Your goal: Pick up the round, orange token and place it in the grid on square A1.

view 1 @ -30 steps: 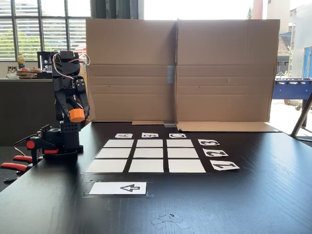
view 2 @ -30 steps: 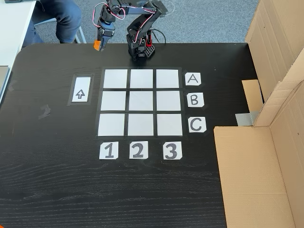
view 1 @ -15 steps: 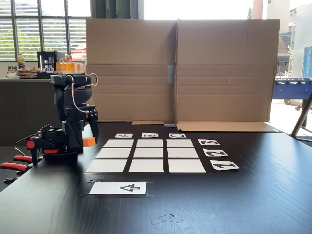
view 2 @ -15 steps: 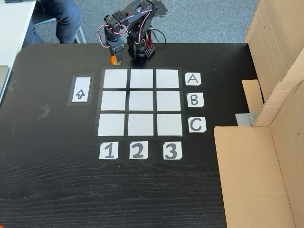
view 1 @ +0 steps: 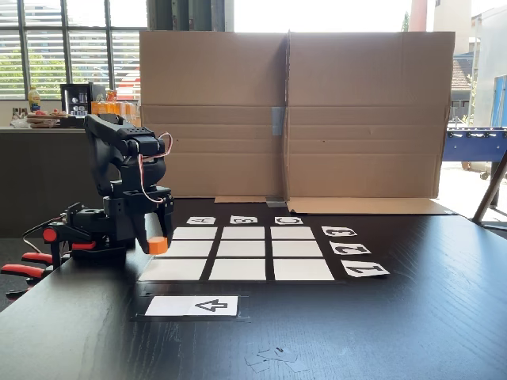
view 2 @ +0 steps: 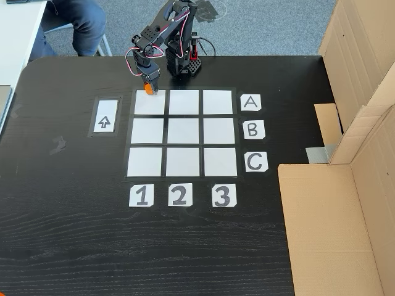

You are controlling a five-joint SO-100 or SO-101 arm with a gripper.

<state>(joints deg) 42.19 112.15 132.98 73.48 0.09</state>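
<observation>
token (view 2: 148,89) orange | grid (view 2: 182,132) white, black gaps | table (view 2: 74,234) black | arm (view 1: 127,190) black

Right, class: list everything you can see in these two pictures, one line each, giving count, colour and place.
Token: one, orange, held in the hand at the upper edge of square A1.
Grid: nine white cells, on the black table.
Square A1: one, white, the cell of row A and column 1.
Letter cards: three, white, right of the grid in the view from above.
Number cards: three, white, below the grid in that view.
Arrow card: one, white, left of the grid in that view.
Cardboard screen: brown, along the table edge.
Clamps: red and black, beside the arm's base.
Hand: one, black, shut on the token.
</observation>
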